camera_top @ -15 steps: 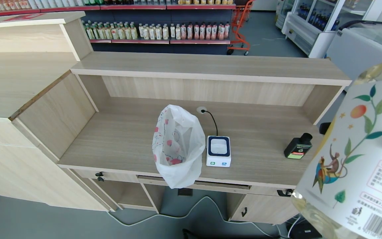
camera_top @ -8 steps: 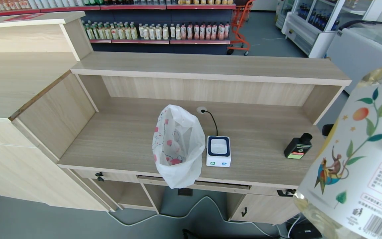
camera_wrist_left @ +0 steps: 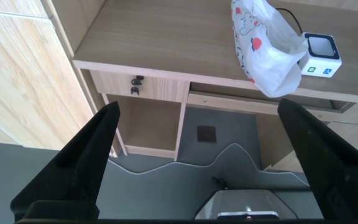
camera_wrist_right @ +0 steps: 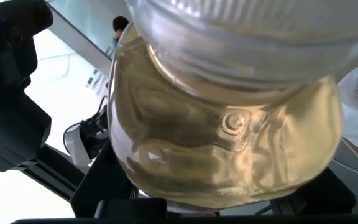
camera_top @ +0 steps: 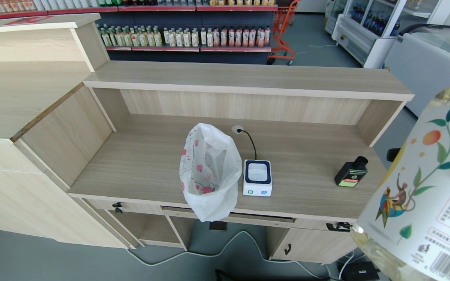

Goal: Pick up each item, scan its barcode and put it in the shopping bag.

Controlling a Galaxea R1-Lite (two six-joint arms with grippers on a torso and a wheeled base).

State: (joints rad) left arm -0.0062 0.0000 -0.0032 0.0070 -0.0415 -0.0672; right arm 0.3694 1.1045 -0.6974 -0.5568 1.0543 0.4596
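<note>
Shifted slightly rightward, one bottle (camera_top: 416,203) pinched by right claw (camera_top: 430,164); left claw (camera_wrist_left: 199,109) spread.

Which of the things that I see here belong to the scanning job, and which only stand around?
For the job: large labelled bottle, small dark bottle, barcode scanner, shopping bag.
Only standing around: drink shelves, orange trolley, chest freezer.

The left pincer (camera_wrist_left: 197,106) has two matte black, wedge-shaped fingers (camera_wrist_left: 79,168).
</note>
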